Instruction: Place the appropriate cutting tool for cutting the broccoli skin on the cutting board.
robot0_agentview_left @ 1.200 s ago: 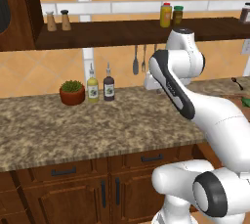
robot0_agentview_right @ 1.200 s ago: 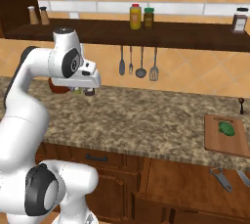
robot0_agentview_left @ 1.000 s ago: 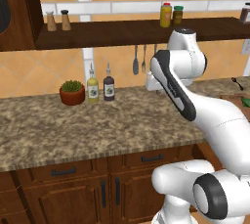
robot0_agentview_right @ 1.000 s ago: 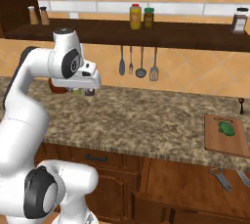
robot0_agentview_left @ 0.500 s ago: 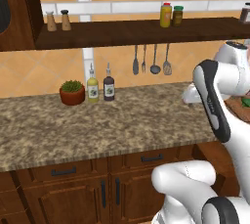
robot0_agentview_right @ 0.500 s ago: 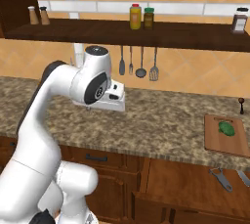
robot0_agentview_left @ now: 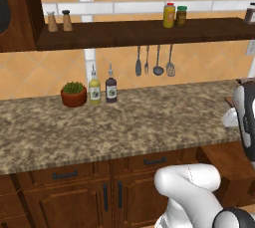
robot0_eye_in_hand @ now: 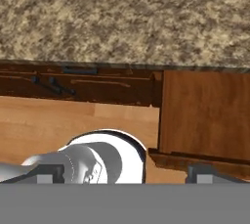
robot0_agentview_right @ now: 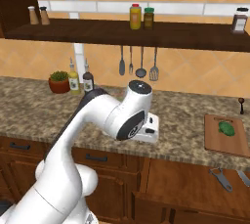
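Note:
The reddish-brown cutting board (robot0_agentview_right: 225,141) lies at the counter's right end, and the small green broccoli (robot0_agentview_right: 226,127) sits on it. Below the board an open drawer (robot0_agentview_right: 195,184) holds a peeler (robot0_agentview_right: 220,178) and, at the frame's right edge, another grey tool (robot0_agentview_right: 243,177). My gripper (robot0_agentview_right: 149,130) hangs over the counter's front edge, well left of the board. In the hand view its fingertips (robot0_eye_in_hand: 49,176) stand wide apart with nothing between them, so the gripper (robot0_eye_in_hand: 124,178) is open, looking down at the granite counter edge and the open drawer (robot0_eye_in_hand: 205,115).
A potted plant (robot0_agentview_right: 59,82) and two bottles (robot0_agentview_right: 73,82) stand at the back left of the counter. Utensils (robot0_agentview_right: 140,61) hang on the wall under a dark shelf (robot0_agentview_right: 146,33) carrying jars (robot0_agentview_right: 135,16). Closed cabinet fronts (robot0_eye_in_hand: 73,83) run below the counter.
The arm has swung from the left side of the counter toward the right and lower, bringing the hand out over the counter's front edge. The board, broccoli and drawer tools have not moved.

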